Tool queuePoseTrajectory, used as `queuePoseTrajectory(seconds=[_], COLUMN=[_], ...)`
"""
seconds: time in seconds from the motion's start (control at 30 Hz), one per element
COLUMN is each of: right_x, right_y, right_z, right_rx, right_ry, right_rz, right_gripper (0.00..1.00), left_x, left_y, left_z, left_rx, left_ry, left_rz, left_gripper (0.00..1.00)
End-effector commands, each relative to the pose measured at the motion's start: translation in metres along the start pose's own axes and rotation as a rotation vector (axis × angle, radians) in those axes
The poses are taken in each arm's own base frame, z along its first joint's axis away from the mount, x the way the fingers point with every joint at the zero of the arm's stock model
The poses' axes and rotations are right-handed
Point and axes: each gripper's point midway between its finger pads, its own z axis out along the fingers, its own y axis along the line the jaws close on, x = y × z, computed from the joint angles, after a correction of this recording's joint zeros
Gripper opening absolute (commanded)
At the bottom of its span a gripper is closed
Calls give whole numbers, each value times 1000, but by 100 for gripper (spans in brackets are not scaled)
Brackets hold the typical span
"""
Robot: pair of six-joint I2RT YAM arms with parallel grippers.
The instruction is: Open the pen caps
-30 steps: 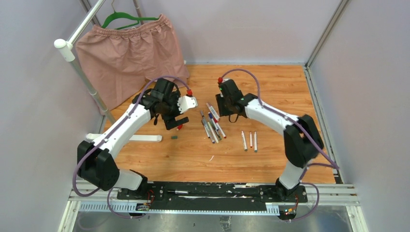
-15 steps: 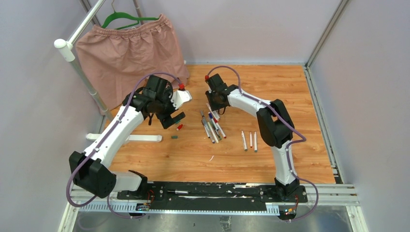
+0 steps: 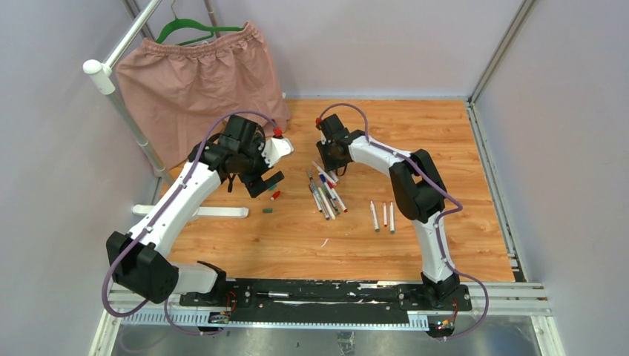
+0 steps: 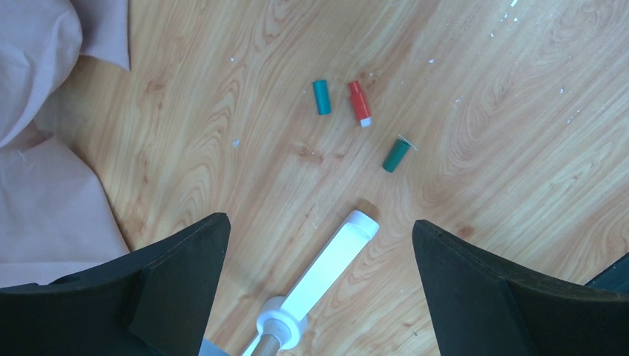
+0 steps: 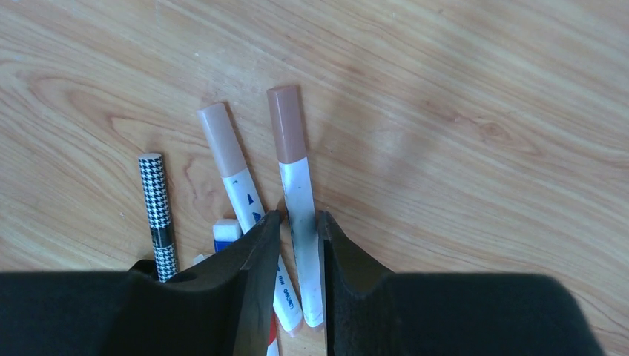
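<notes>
The pens [image 3: 326, 194] lie in a loose bunch mid-table, with three more [image 3: 383, 216] to their right. My right gripper [image 3: 329, 161] is down at the bunch's far end. In the right wrist view it [image 5: 299, 216] is part open around the white barrel [image 5: 300, 200] of a pen with a brown cap [image 5: 286, 122] that lies on the wood. A tan-capped pen [image 5: 222, 141] and a houndstooth pen [image 5: 157, 211] lie beside it. My left gripper [image 3: 265, 180] hovers open and empty [image 4: 319, 222] above loose pen caps: teal [image 4: 321, 97], red [image 4: 360, 104] and green [image 4: 396, 155].
A white bar [image 3: 215, 212], the foot of a clothes rack, lies on the table at left and shows under my left gripper [image 4: 334, 256]. A pink garment [image 3: 196, 81] hangs on a green hanger at the back left. Grey walls close in the wooden table [image 3: 445, 148].
My right arm has swung left and down onto the far end of the pen bunch. My left arm pulled back and up a little. Both have barely moved in the last half second.
</notes>
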Motion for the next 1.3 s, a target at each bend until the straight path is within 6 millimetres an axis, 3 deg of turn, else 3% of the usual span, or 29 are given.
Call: queuePoseTrajectory(seconds=[0.0,0.27,0.37,0.43,0.57,0.7,0.8,0.87,1.0,1.13,1.27], right_x=[15,42,51,53,41,17,-5,-18,-20,-7,13], right_y=[-2,-9,-17,-21,-25,-22,-18,-6,36,85,115], right_z=[5,14,14,11,-3,-24,-50,-75,-119,-161,-193], right_rx=[-12,32,86,104,115,92,57,-23,-258,-552,-694], right_ry=[54,103,100,83,23,-47,-115,-156,-160,-131,-101], right_rz=[-4,-39,-74,-85,-93,-105,-107,-101,-88,-49,-45], right_gripper=[31,31,27,19,0,0,0,0,0,0,0], left_x=[-1,1,-1,-4,-15,-22,-25,-25,-28,-32,-42], left_y=[6,9,11,13,18,19,8,-8,-30,-34,-44], left_z=[-2,-2,-5,-8,-19,-26,-27,-29,-41,-47,-51], left_rx=[-16,-29,-38,-46,-68,-71,-23,35,76,60,77], left_ry=[11,24,17,4,-40,-70,-114,-169,-277,-307,-357], left_rz=[2,8,15,27,45,56,118,198,374,527,620], left_gripper=[100,100,100,100,100,100,100,100,100,100,100])
